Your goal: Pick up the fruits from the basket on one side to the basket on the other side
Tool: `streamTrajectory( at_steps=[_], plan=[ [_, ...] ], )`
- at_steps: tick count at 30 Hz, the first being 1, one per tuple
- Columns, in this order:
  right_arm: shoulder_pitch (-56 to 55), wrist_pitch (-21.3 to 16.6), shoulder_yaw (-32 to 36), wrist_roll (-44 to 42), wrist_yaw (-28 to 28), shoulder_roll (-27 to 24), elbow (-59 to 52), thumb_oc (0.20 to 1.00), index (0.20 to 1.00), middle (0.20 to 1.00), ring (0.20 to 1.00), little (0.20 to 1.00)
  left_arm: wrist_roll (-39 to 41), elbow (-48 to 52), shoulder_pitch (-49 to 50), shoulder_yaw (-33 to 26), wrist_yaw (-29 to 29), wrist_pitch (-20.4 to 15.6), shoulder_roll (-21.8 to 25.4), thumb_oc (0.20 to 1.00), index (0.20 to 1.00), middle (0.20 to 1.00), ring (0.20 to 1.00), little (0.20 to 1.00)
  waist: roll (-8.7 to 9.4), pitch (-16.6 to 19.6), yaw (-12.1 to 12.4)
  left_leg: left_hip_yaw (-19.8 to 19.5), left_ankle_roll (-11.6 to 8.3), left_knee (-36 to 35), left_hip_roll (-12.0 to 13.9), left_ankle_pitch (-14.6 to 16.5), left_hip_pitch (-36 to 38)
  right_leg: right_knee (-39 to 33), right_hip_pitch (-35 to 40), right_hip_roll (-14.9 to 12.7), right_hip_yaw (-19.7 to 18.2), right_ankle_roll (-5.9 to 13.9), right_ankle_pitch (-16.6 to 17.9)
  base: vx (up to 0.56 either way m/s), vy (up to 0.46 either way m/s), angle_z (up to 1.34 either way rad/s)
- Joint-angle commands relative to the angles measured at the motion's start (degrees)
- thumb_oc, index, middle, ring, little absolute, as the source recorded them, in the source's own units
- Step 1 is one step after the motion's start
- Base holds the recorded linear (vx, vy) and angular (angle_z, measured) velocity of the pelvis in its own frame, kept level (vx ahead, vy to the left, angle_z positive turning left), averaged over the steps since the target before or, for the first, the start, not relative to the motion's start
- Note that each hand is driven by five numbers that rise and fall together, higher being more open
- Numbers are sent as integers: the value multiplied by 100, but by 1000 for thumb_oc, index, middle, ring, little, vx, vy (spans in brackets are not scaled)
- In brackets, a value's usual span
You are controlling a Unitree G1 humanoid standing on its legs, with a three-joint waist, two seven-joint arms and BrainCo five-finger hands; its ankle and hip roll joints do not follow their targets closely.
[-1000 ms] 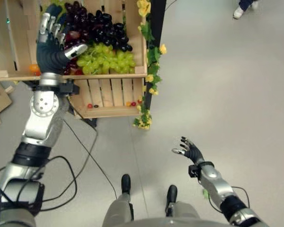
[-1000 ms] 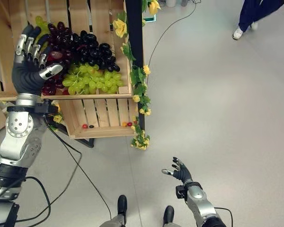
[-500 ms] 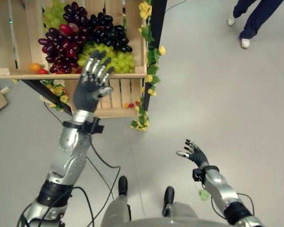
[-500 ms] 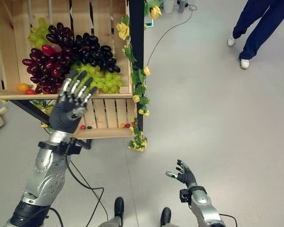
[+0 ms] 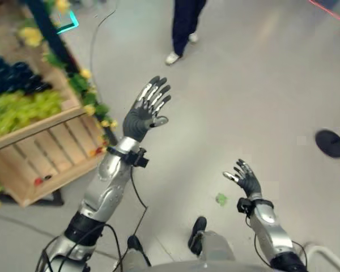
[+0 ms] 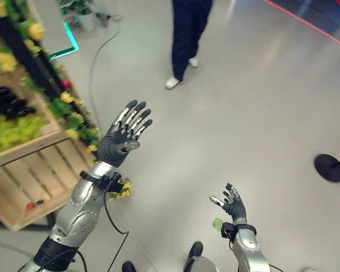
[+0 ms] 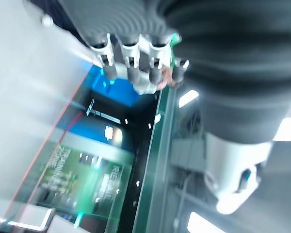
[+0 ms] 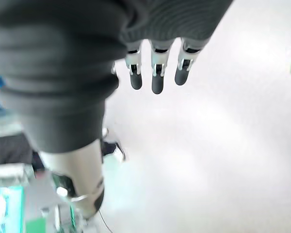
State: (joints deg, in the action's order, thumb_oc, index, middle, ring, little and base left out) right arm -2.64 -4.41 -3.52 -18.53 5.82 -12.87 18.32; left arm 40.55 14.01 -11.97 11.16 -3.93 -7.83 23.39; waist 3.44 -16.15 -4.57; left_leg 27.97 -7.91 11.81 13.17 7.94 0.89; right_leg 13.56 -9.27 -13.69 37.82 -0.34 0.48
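A wooden crate (image 5: 45, 153) stands at the left edge, holding green grapes (image 5: 17, 110) and dark grapes (image 5: 11, 73). A few small fruits (image 5: 42, 180) lie on its lower shelf. My left hand (image 5: 143, 110) is raised over the bare floor to the right of the crate, fingers straight and spread, holding nothing. My right hand (image 5: 246, 180) hovers low over the floor at the lower right, fingers relaxed and empty. In the wrist views the left hand's fingers (image 7: 131, 65) and the right hand's fingers (image 8: 155, 73) stick out straight with nothing between them.
A person's legs (image 5: 184, 28) stand on the floor at the top. Yellow flowers and leaves (image 5: 88, 93) trim the crate's dark post. A small green scrap (image 5: 221, 198) lies on the floor near my right hand. A round black base (image 5: 330, 143) sits at the right edge.
The camera has swung right, so the crate has slid to the left edge. My left hand has come away from the crate, empty and spread. The person has walked closer.
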Motion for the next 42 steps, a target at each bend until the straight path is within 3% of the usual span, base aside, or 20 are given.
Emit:
streamTrajectory(
  at_steps=[1, 6, 8, 9, 10, 11, 12, 13, 14, 16, 19, 22, 23, 25, 27, 32, 37, 38, 39, 42],
  plan=[
    [-92, -273, 240, 108, 13, -194, -507, 1000, 1000, 1000, 1000, 1000, -203, 53, 102, -18, -55, -74, -222, 1000, 1000, 1000, 1000, 1000, 0, 180, -256, 33, 605, 573, 1, 605, -138, 341, 208, -555, -760, 946, -571, 66, -110, -57],
    [-161, -291, 352, 73, 96, -340, -575, 1000, 1000, 1000, 1000, 1000, -247, -276, 354, -79, -35, -31, -398, 1000, 1000, 1000, 1000, 1000, -182, 300, -396, 310, 483, 1225, 300, 750, 69, -76, 460, 29, -1248, 680, -888, 128, -172, -92],
    [-180, -345, 377, -18, 101, -442, -693, 1000, 1000, 1000, 1000, 1000, -137, -550, 456, -34, -14, -34, -541, 1000, 1000, 1000, 1000, 1000, -275, 289, -492, 178, 264, 1828, 443, 580, 50, -265, 584, 315, -1498, 540, -1066, 207, -270, -122],
    [-177, -358, 418, 4, 84, -572, -779, 1000, 1000, 1000, 1000, 1000, -252, -629, 518, -139, 7, -53, -535, 1000, 1000, 1000, 1000, 1000, -373, 220, -543, -295, -85, 2715, 565, 75, -33, -441, 748, 699, -1843, 298, -1260, 145, -165, -113],
    [-181, -353, 417, 4, 84, -577, -787, 1000, 1000, 1000, 1000, 1000, -255, -629, 521, -143, 5, -54, -541, 1000, 1000, 1000, 1000, 1000, -395, 204, -544, -318, -125, 2759, 614, 71, -42, -454, 769, 743, -1841, 273, -1269, 197, -268, -160],
    [-141, -419, 322, 10, 102, -666, -783, 1000, 1000, 1000, 1000, 1000, -233, -737, 630, -168, 77, -80, -611, 1000, 1000, 1000, 1000, 1000, -298, 86, -480, -1060, -80, 3622, 312, -378, -272, -729, 983, 945, -2284, 31, -1195, 51, -140, -139],
    [-138, -421, 321, 10, 103, -667, -781, 1000, 1000, 1000, 1000, 1000, -233, -740, 627, -168, 76, -82, -612, 1000, 1000, 1000, 1000, 1000, -309, 74, -484, -1075, -88, 3644, 330, -371, -277, -732, 994, 961, -2278, 24, -1196, 79, -97, -137],
    [-108, -421, 275, 38, 126, -703, -739, 1000, 1000, 1000, 1000, 1000, -352, -773, 708, -219, 135, -90, -629, 1000, 1000, 1000, 1000, 1000, -241, 15, -377, -1700, -16, 3905, -150, -348, -538, -752, 1012, 946, -2595, 0, -1143, 194, 78, -140],
    [-160, -374, 169, 138, 53, -742, -838, 1000, 1000, 1000, 1000, 1000, -383, -899, 969, -274, 191, -55, -794, 1000, 1000, 1000, 1000, 1000, -297, -26, -181, -2598, 178, 3798, -1155, 39, -822, -711, 1087, 1081, -3229, 34, -1184, 193, 82, -145],
    [-186, -328, 154, 181, 4, -750, -815, 1000, 1000, 1000, 1000, 1000, -406, -985, 1034, -289, 168, -68, -858, 1000, 1000, 1000, 1000, 1000, -332, -12, -141, -2932, 275, 3480, -1453, 139, -793, -669, 1080, 1116, -3547, 95, -1121, 185, 31, -197],
    [-360, -314, 278, 122, -29, -759, -760, 1000, 1000, 1000, 1000, 1000, -379, -1235, 1111, -284, 157, -60, -895, 1000, 1000, 1000, 1000, 1000, -407, 28, -195, -3430, 354, 3010, -1294, 26, -973, -767, 1116, 1303, -4094, 133, -1152, 181, 57, -171],
    [-276, -363, 263, 86, 43, -795, -641, 1000, 1000, 1000, 1000, 1000, -471, -1409, 1120, -236, 236, -49, -947, 1000, 1000, 1000, 1000, 1000, -510, 17, -59, -4248, 341, 1572, -1609, 205, -1127, -804, 1245, 1500, -4720, 169, -1243, 220, 152, -115],
    [-171, -387, 212, 121, 106, -827, -592, 1000, 1000, 1000, 1000, 1000, -628, -1446, 1082, -233, 331, -139, -950, 1000, 1000, 1000, 1000, 1000, -586, 23, 42, -5075, 201, 876, -1792, -117, -1204, -779, 1282, 1658, -5234, 261, -1288, 215, 192, -151],
    [-94, -394, 179, 157, 130, -881, -600, 1000, 1000, 1000, 1000, 1000, -665, -1484, 1033, -202, 353, -174, -975, 1000, 1000, 1000, 1000, 1000, -618, 45, 136, -5707, 170, 520, -2029, -211, -1123, -662, 1319, 1742, -5778, 398, -1331, 183, 161, -153],
    [-45, -397, 169, 187, 130, -888, -608, 1000, 1000, 1000, 1000, 1000, -707, -1466, 1019, -243, 362, -192, -963, 1000, 1000, 1000, 1000, 1000, -594, 53, 178, -5758, 159, 531, -2059, -151, -1059, -545, 1265, 1716, -5981, 480, -1309, 70, 150, -142],
    [-288, -290, 316, 10, -35, -605, -662, 1000, 1000, 1000, 1000, 1000, -901, -1574, 858, -189, 328, -153, -794, 1000, 1000, 1000, 1000, 1000, -268, 217, 14, -4815, 462, 236, -1738, 98, -677, -180, 1109, 1453, -6071, 806, -1332, 141, 237, -119],
    [-339, -271, 365, -54, -23, -391, -714, 1000, 1000, 1000, 1000, 1000, -1138, -1694, 725, -134, 427, -168, -691, 1000, 1000, 1000, 1000, 1000, -129, 280, -277, -4192, 563, -583, -1479, -218, -522, -232, 640, 1234, -6196, 1216, -852, -27, 263, -61],
    [-288, -287, 348, -46, 2, -352, -708, 1000, 1000, 1000, 1000, 1000, -1138, -1758, 676, -131, 486, -199, -670, 1000, 1000, 1000, 1000, 1000, -102, 265, -252, -4010, 558, -665, -1377, -250, -547, -240, 415, 1147, -5924, 1231, -708, -154, 104, -95],
    [-199, -298, 328, -8, 11, -286, -699, 1000, 1000, 1000, 1000, 1000, -1165, -1800, 612, -175, 535, -211, -621, 1000, 1000, 1000, 1000, 1000, -165, 232, -182, -3726, 540, -829, -1152, -277, -560, -242, 202, 875, -4764, 1148, -732, -146, 145, -127],
    [-116, -354, 303, 127, 126, -284, -551, 1000, 1000, 1000, 1000, 1000, -1186, -1990, 550, -167, 605, -228, -623, 1000, 1000, 1000, 1000, 1000, -202, 254, -136, -3450, 496, -906, -967, -349, -524, -327, 306, 594, -3964, 1062, -643, -59, 50, -117]
  ],
)
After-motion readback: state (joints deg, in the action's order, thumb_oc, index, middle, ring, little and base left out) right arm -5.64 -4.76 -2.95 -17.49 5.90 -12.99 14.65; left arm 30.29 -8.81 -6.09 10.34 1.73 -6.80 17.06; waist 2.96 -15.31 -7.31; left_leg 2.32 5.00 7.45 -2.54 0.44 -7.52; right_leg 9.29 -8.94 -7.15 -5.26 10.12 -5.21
